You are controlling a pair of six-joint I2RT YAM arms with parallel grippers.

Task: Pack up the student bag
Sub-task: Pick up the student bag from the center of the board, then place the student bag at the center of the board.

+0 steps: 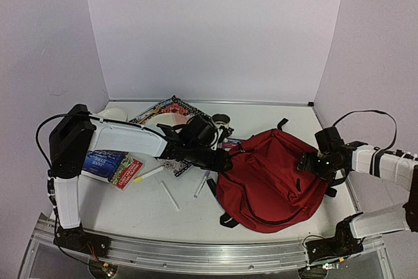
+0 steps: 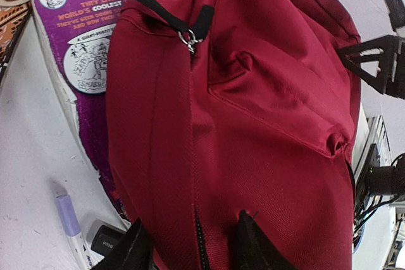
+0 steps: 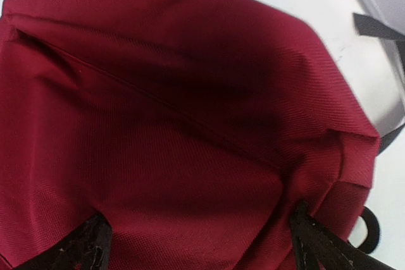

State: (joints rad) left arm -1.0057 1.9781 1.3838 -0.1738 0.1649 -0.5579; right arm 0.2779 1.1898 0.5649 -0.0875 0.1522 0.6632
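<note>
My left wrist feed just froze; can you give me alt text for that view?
The student bag, dark red, fills most of the frame, and the left gripper straddles its zipper at the bottom edge; whether the black fingers are pinching the fabric is unclear. A purple book lies partly under the bag on the left, with a lilac marker nearby.

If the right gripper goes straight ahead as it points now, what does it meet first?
The student bag: its red fabric lies directly ahead of the open right gripper, and may be touching its fingers already.
</note>
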